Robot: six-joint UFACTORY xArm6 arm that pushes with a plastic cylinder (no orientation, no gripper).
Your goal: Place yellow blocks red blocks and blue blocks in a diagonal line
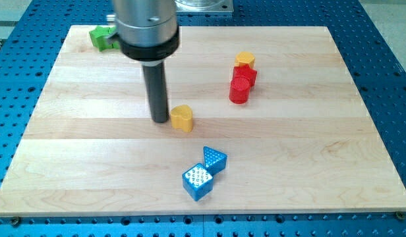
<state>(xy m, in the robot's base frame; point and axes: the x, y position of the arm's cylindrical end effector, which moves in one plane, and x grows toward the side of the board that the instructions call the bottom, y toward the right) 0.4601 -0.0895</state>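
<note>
My tip (160, 120) rests on the board just left of a yellow heart-shaped block (182, 118), close to it or touching. At the view's upper right a yellow hexagonal block (245, 60) sits above a red block (247, 74) and a red cylinder (240, 89), the three bunched in a short slanted row. Near the view's bottom centre a blue triangular block (215, 158) touches a blue cube (198, 182) below and to its left.
A green block (101, 37) lies at the board's top left corner, partly behind the arm's grey body (145, 26). The wooden board (78, 151) sits on a blue perforated table (387, 72).
</note>
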